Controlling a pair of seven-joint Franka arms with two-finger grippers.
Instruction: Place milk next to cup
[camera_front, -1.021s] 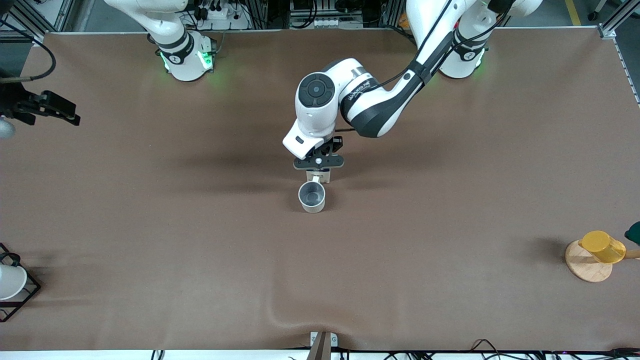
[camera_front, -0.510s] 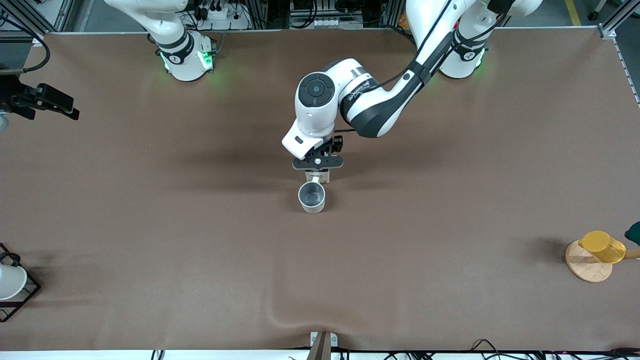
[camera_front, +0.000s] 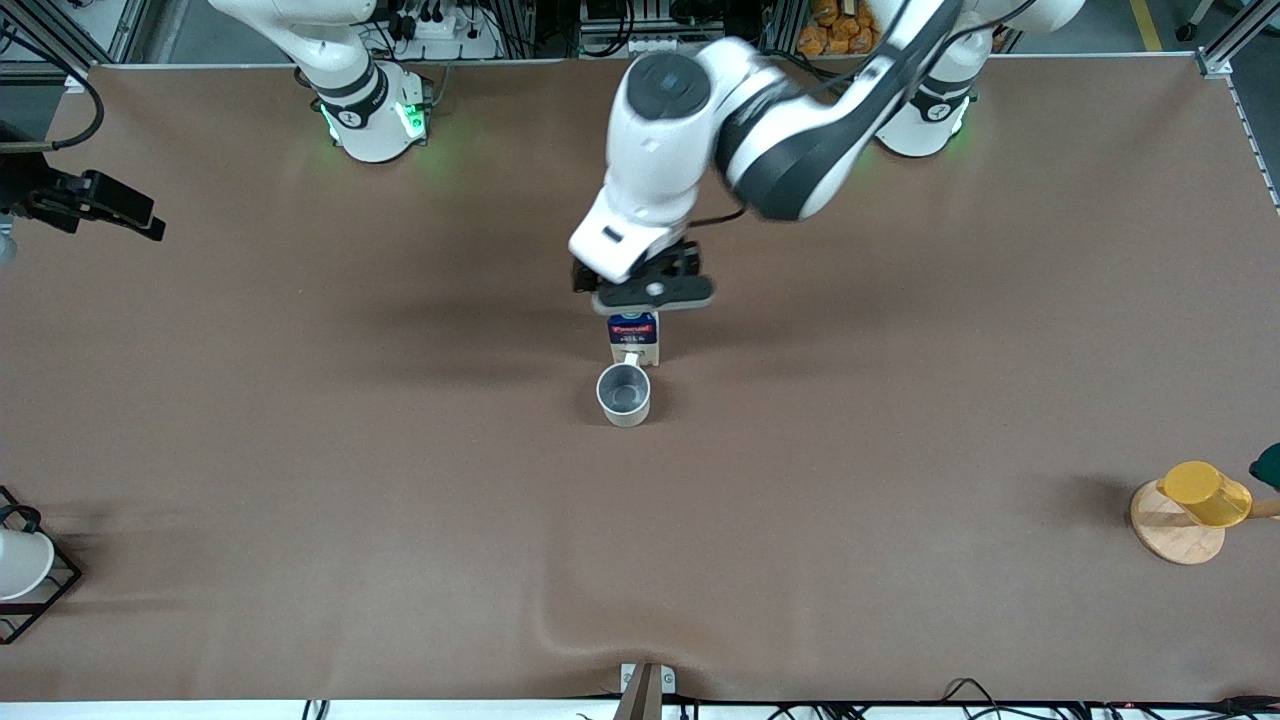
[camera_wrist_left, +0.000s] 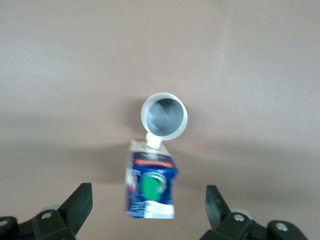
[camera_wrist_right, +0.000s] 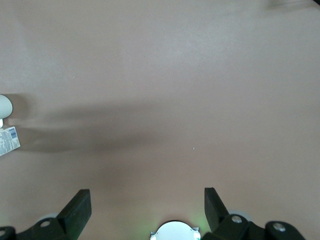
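Note:
The milk (camera_front: 634, 339), a dark blue carton with a green cap, stands upright on the table, touching the handle of the cup (camera_front: 624, 393), just farther from the front camera than it. The cup is beige-white with a grey inside. In the left wrist view the milk (camera_wrist_left: 150, 186) and the cup (camera_wrist_left: 164, 114) sit side by side. My left gripper (camera_front: 650, 292) is open and empty, raised above the milk. My right gripper (camera_front: 95, 205) is open and empty, waiting at the right arm's end of the table. The right wrist view shows the milk's edge (camera_wrist_right: 8, 140).
A yellow cup (camera_front: 1205, 492) hangs on a wooden stand with a round base at the left arm's end. A white cup in a black wire frame (camera_front: 22, 566) stands at the right arm's end, near the front edge. A cloth wrinkle (camera_front: 560, 630) runs near the front edge.
My left gripper has let go of the milk and risen straight above it, uncovering the carton. The milk and cup stay put. The right gripper barely moved.

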